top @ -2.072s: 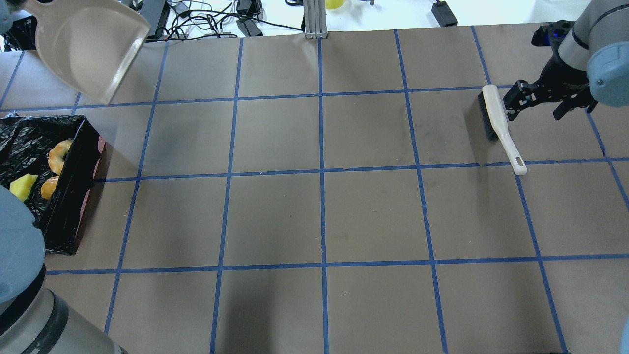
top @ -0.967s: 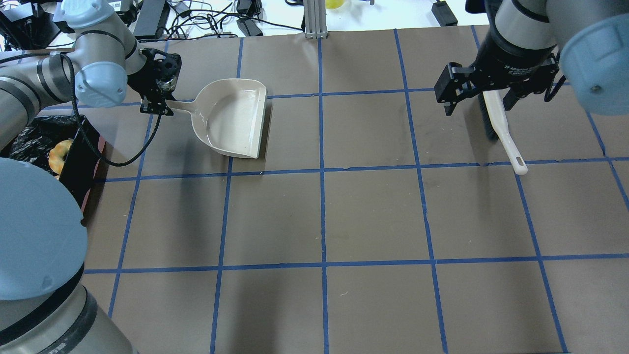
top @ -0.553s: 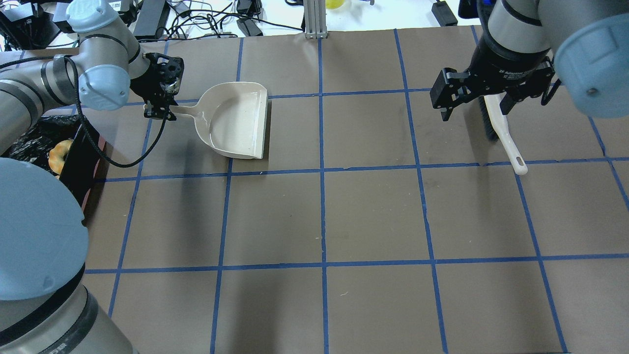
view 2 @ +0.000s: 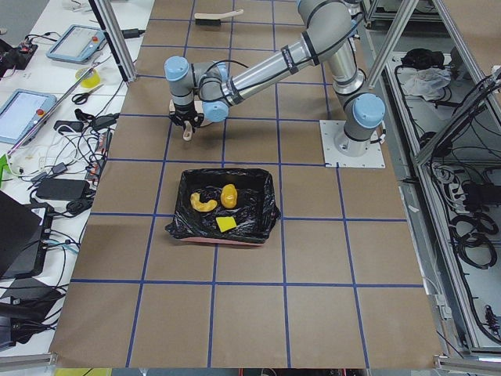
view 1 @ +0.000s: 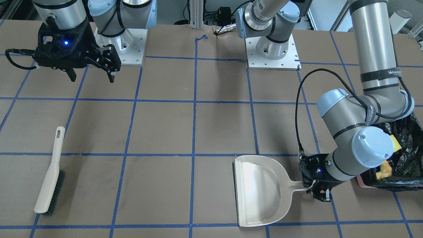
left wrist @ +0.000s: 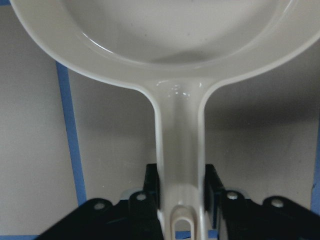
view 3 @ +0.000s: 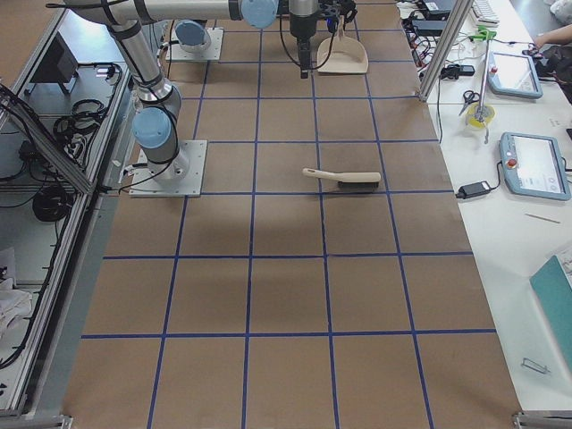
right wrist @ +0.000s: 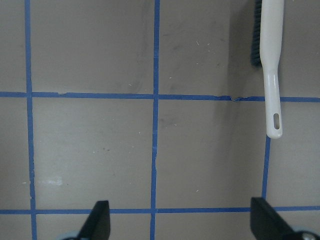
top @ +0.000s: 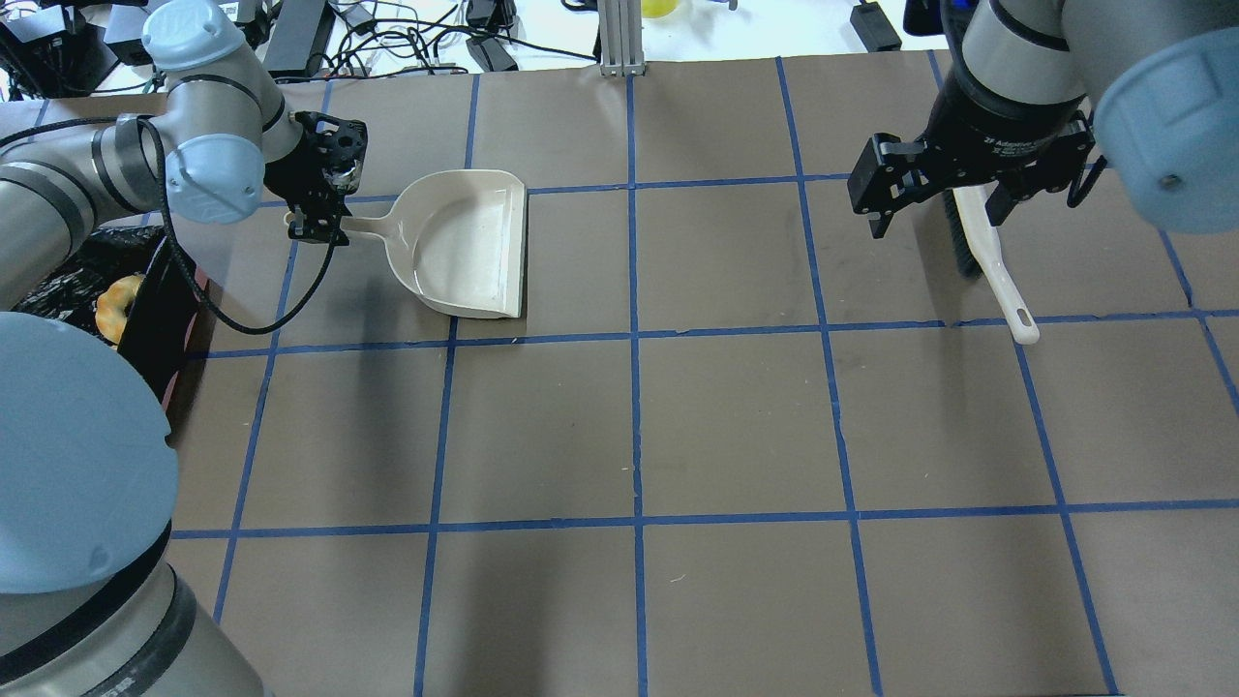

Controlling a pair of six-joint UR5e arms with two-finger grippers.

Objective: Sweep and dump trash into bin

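Table: You are looking at a brown paper top (top: 736,426) ruled into squares with blue tape.
Bin: Nearest the robot, on the table's left side, you have the bin (view 2: 266,205). It is lined with crinkled black plastic and sits flat on the table, with a pinkish base edge showing.
Trash: All three pieces lie inside the bin. A golden-brown lump (view 2: 229,196) sits just beside a curved crescent piece (view 2: 205,200), and a yellow wedge (view 2: 226,224) lies a little apart from both.
Right gripper: On the right side your right gripper (view 1: 92,79) hangs above the table, pointing down. Its fingers are spread wide with nothing between them.
Brush: The brush (top: 995,266) lies flat on the table on the right, with its cream handle toward the robot and its dark bristles at the far end. In the right wrist view you see it off to one side of the spread fingers, not between them.
Dustpan: Farther out on the left, beyond the bin, the beige dustpan (top: 465,247) rests on the table. Its open lip faces right and its handle points left.
Left gripper: Your left gripper (left wrist: 181,192) is low at the table, clenched on the end of the dustpan handle. The left wrist view shows a black finger (left wrist: 152,187) pressed against each side of it.
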